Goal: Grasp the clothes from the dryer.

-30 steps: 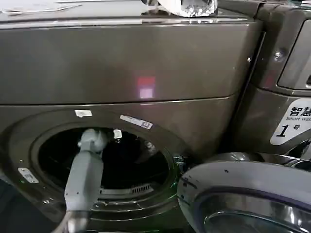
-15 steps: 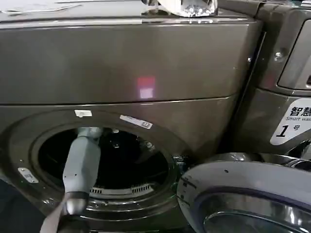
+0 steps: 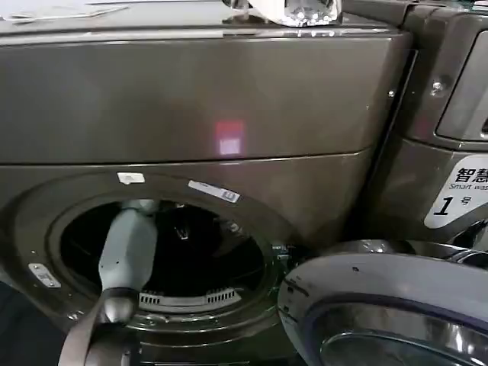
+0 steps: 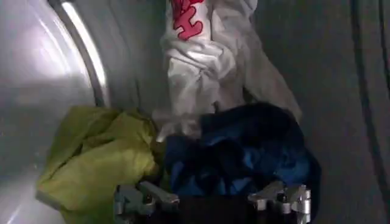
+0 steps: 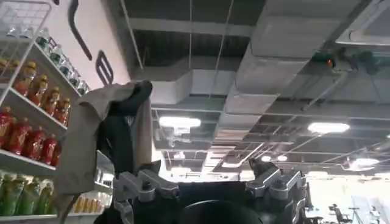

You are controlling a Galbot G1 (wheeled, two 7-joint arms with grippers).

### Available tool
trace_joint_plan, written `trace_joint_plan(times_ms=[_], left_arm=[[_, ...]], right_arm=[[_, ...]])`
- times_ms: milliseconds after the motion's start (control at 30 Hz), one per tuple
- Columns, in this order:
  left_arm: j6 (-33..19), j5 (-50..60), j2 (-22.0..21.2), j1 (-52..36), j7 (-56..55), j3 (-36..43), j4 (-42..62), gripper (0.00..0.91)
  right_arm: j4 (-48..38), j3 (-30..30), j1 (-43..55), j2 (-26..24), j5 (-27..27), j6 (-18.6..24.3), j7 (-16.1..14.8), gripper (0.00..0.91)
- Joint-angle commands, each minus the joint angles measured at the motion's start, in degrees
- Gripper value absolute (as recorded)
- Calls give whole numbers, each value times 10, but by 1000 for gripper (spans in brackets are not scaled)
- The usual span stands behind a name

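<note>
Change: since a second ago the left arm [image 3: 128,244] has pushed further through the porthole of the dryer [image 3: 191,107], its tip now deeper in the dark drum; the door [image 3: 389,313] hangs open as before.
Step in hand: reaching in, by the look of it the approach just ahead of the grasp.
Clothes: the clothes [image 4: 201,146] lie in a small heap on the drum floor, a yellow-green piece [image 4: 97,158] beside a dark navy piece [image 4: 244,152], with a white piece marked in red [image 4: 207,55] behind them against the drum wall.
Left gripper: the left gripper [image 4: 212,201] has its fingers [image 4: 140,198] spread wide, holding nothing, poised just short of the navy and yellow-green pieces.
Next move: probably a little further forward and down so the fingers sink into the fabric, then close; soft cloth may slip out if only a thin fold is caught.
Right gripper: the right gripper [image 5: 210,192] is parked outside, pointing toward the ceiling, fingers apart and empty.
</note>
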Motion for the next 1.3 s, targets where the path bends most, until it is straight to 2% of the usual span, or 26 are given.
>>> trace_joint_plan(times_ms=[33, 400, 867, 900, 967, 1300], left_arm=[[22, -10, 2, -12, -34, -4, 62, 907], [33, -52, 9, -15, -63, -3, 141, 907], [45, -85, 10, -13, -91, -3, 179, 907], [46, -83, 10, -13, -90, -3, 180, 216], [43, -82, 9, -12, -86, -3, 181, 0], [45, -110, 9, -1, -86, 3, 131, 0]], right_arm=[[7, -11, 4, 4, -2, 1, 0, 907], [17, -28, 15, 13, -7, 5, 2, 907], [14, -37, 21, 16, -10, 10, 2, 907], [13, -37, 21, 16, -10, 10, 2, 907], [13, -37, 21, 17, -10, 11, 2, 907], [12, -35, 19, 16, -10, 11, 3, 907]])
